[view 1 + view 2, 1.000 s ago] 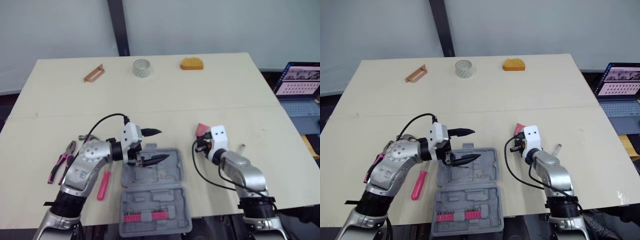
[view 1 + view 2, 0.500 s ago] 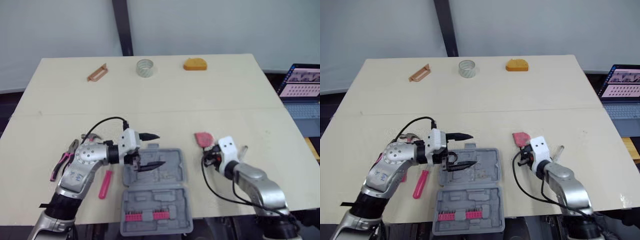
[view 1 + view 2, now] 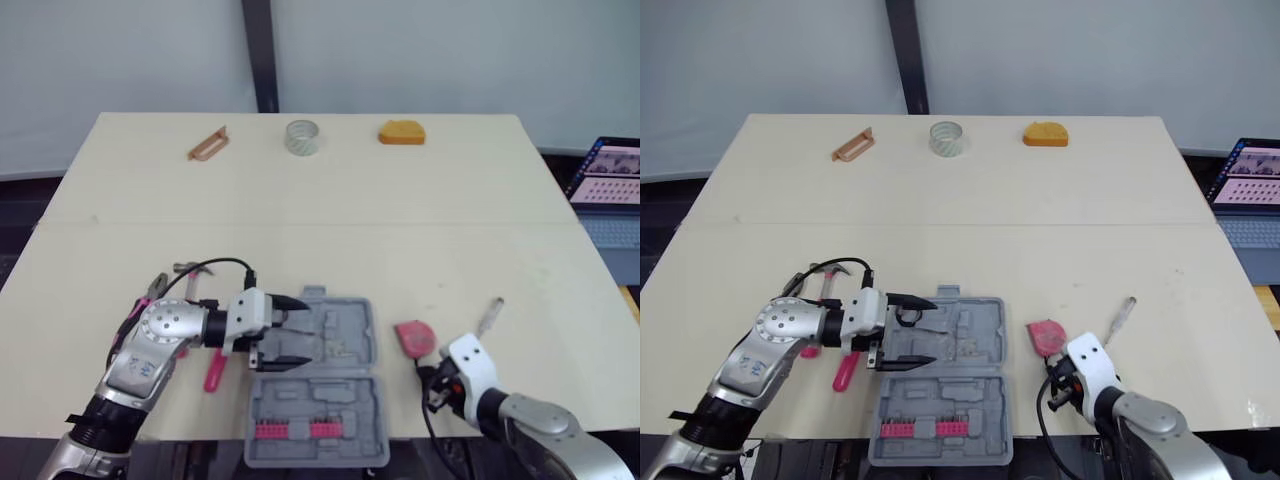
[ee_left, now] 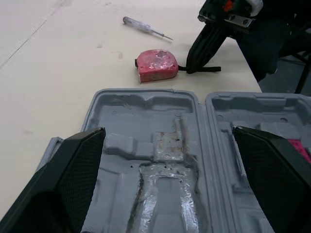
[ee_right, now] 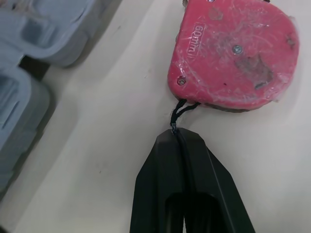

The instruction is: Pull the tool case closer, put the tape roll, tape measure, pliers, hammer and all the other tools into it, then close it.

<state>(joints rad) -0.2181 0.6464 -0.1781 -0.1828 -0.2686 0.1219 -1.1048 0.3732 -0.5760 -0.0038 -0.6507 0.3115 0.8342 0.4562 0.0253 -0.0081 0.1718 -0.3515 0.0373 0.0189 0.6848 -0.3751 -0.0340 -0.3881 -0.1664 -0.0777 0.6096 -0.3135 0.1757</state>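
The right gripper [image 5: 177, 137], fingers pinched on the tape measure [image 3: 413, 338] by its cord [image 5: 181, 109], has dragged it beside the tool case [image 3: 345, 335] (left gripper [image 3: 310, 332] fingers apart); loading likely follows.

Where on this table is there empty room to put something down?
The wide middle of the table is bare, between the tape roll at the far edge and the tool case at the near edge. Crowded: the near side, with pliers, the left claw over the case, tape measure and screwdriver.

Grey tool case [image 3: 345, 340] open, tape measure [image 3: 413, 338] beside
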